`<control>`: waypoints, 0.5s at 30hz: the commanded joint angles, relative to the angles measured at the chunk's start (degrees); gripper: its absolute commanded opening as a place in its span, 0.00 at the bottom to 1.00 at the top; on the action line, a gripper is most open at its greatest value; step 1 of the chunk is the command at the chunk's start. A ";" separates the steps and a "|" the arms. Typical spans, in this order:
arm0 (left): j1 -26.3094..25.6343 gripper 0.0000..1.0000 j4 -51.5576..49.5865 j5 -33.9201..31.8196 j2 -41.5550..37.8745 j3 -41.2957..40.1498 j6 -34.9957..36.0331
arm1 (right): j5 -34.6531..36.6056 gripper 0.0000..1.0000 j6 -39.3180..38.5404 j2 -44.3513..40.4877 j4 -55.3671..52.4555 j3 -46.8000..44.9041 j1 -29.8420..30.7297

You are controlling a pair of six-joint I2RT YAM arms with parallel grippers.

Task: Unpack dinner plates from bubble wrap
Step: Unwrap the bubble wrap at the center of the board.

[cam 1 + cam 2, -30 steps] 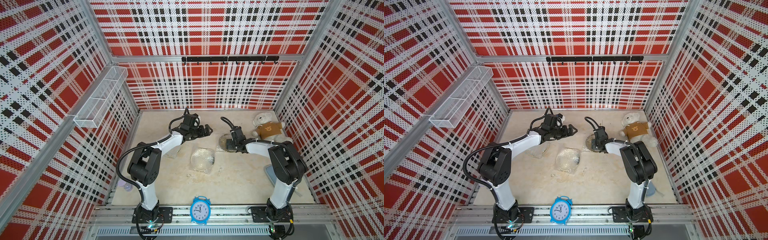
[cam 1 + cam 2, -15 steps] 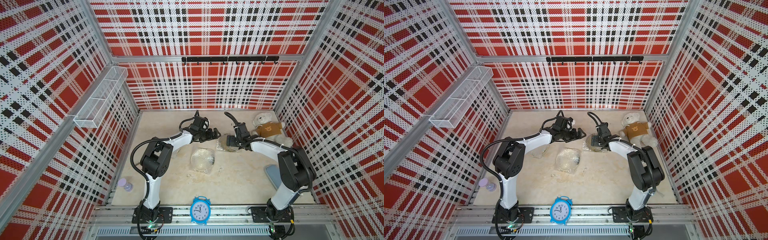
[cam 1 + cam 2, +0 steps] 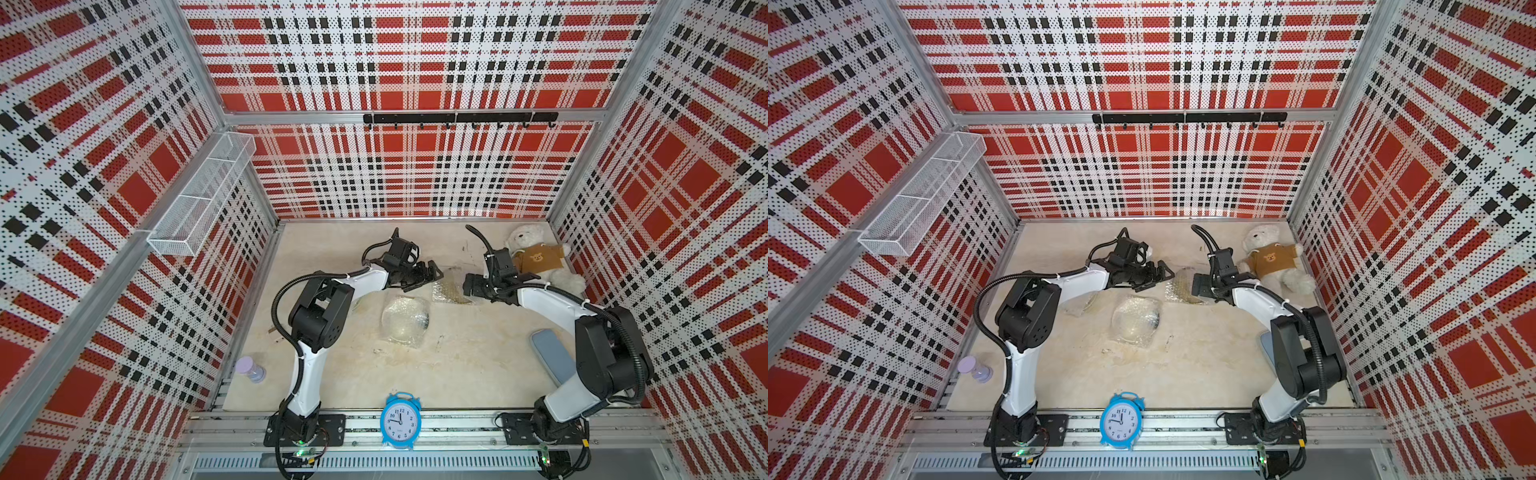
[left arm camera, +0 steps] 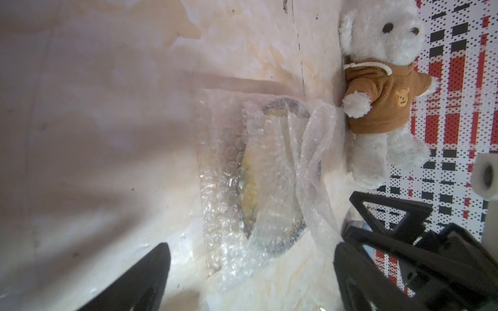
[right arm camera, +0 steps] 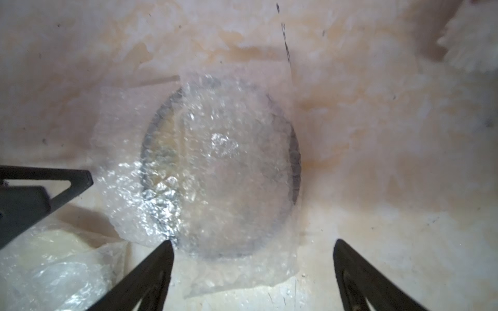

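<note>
A yellow dinner plate with a dark rim (image 3: 451, 286) (image 3: 1180, 286) lies at the back of the table inside clear bubble wrap (image 4: 215, 167) (image 5: 126, 199). My left gripper (image 3: 432, 272) (image 4: 250, 272) hovers open just left of it. Just right of it my right gripper (image 3: 467, 286) (image 5: 253, 261) stands open, and the wrap's loose edge lies between its fingertips (image 5: 159, 258). Nearer the front lies a cream plate (image 3: 405, 319) (image 3: 1136, 318), also wrapped. More bubble wrap (image 3: 1079, 305) shows beside the left arm; what it holds is hidden.
A white teddy bear in a brown top (image 3: 536, 257) lies at the back right, close to the right wrist. A blue alarm clock (image 3: 400, 422) stands on the front rail. A purple item (image 3: 250, 369) sits front left, a grey pad (image 3: 548, 353) by the right arm.
My left gripper has swung right, up to the wrapped yellow plate. The right gripper has opened wider and drawn back slightly to the right.
</note>
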 commanded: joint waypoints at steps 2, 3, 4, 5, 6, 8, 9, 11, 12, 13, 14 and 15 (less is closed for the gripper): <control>-0.90 0.97 5.42 2.41 2.25 -1.10 -2.74 | -7.16 0.95 3.12 0.05 6.48 -3.21 -2.34; -0.86 0.97 6.13 2.50 2.65 -1.15 -2.93 | -7.97 0.95 3.22 0.28 7.69 -3.71 -2.83; -0.90 0.97 7.00 2.48 2.96 -1.35 -3.26 | -8.67 0.95 3.18 0.85 8.52 -3.89 -3.28; -0.98 0.97 7.67 2.22 3.17 -1.46 -3.50 | -9.22 0.96 3.06 1.41 8.98 -3.69 -3.56; -0.99 0.97 8.24 2.08 3.41 -1.46 -3.63 | -9.54 0.96 2.95 2.10 9.23 -3.21 -3.73; -0.95 0.97 9.55 1.94 3.65 -1.63 -3.89 | -10.13 0.96 2.62 3.79 9.41 -2.13 -4.00; -0.98 0.97 10.17 1.62 3.69 -1.92 -3.90 | -10.71 0.96 2.59 4.48 10.06 -1.89 -4.30; -0.87 0.97 11.44 0.71 3.58 -2.90 -4.20 | -11.63 0.96 2.99 5.81 11.36 -1.67 -4.95; -0.81 0.97 12.80 0.47 3.43 -3.65 -4.70 | -11.83 0.96 3.23 6.15 11.70 -1.63 -5.22; -0.64 0.97 14.18 0.22 3.25 -4.58 -5.39 | -11.83 0.96 3.25 6.50 12.46 -1.67 -5.40; -0.47 0.97 15.13 0.01 3.09 -5.33 -5.97 | -12.07 0.96 3.32 6.68 13.08 -1.75 -5.50; -0.46 0.97 15.76 -0.29 2.98 -5.88 -6.20 | -12.26 0.96 3.33 6.80 13.56 -1.74 -5.59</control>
